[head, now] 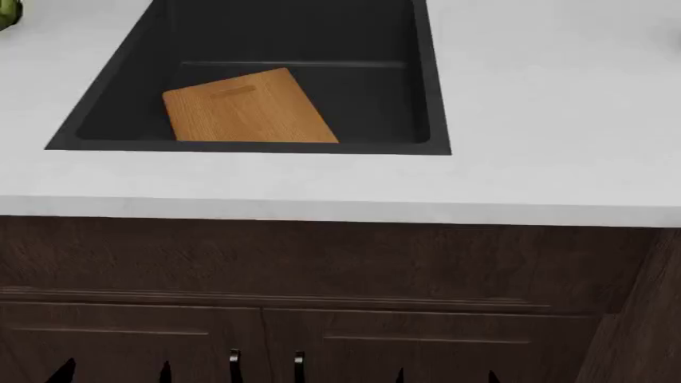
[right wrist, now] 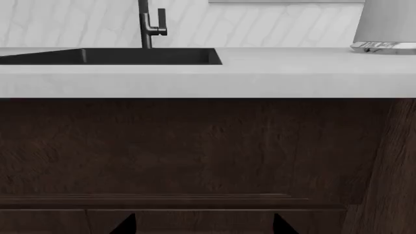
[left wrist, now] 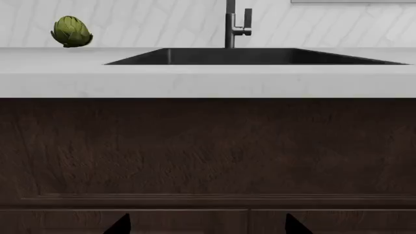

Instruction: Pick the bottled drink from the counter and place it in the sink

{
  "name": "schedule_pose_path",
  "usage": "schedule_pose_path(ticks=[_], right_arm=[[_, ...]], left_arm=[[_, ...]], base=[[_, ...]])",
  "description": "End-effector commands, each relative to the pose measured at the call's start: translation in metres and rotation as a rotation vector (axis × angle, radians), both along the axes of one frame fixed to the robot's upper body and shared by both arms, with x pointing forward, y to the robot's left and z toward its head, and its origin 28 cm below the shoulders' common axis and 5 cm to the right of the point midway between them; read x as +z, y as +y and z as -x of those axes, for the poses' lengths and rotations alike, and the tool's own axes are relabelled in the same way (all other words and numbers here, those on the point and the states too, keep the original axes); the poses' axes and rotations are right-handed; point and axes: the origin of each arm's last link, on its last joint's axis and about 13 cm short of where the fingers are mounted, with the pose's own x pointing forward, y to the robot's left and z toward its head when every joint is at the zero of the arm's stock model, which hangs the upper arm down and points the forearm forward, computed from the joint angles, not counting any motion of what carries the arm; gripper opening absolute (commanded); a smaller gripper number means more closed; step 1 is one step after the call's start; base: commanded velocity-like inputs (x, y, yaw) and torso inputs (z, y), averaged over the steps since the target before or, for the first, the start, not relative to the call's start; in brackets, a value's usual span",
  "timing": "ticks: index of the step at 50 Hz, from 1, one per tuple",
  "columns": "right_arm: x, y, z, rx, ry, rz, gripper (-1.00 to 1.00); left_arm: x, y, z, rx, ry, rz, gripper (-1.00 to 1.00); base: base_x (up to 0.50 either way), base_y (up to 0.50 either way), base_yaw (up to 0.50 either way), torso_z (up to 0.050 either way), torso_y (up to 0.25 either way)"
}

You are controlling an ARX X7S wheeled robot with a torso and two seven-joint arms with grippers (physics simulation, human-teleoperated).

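The bottled drink is out of view in every frame. The black sink (head: 127,72) is set into the white counter (head: 532,120) and holds a light wooden cutting board (head: 250,108). The sink also shows in the left wrist view (left wrist: 247,56) and the right wrist view (right wrist: 130,55), with its dark faucet (left wrist: 235,24) behind it. My left gripper (left wrist: 206,226) and right gripper (right wrist: 202,225) hang low in front of the dark brown cabinets, below counter height. Both have their fingertips wide apart and hold nothing. In the head view only their tips show, left (head: 112,373) and right (head: 445,375).
A green artichoke (left wrist: 71,31) sits on the counter left of the sink, by the back wall. A grey-white appliance base (right wrist: 383,29) stands on the counter at the far right. Cabinet doors with two dark handles (head: 266,363) face me below the counter's thick front edge.
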Motion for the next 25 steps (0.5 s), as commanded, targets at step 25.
schedule_pose_path(ticks=[25], right_arm=[[-0.0026, -0.0008, 0.0056, -0.032, -0.011, 0.028, 1.00]], left_arm=[[0.0027, -0.0021, 0.0004, -0.027, -0.023, -0.027, 1.00]], base=[[0.00, 0.00, 0.00, 0.000, 0.000]])
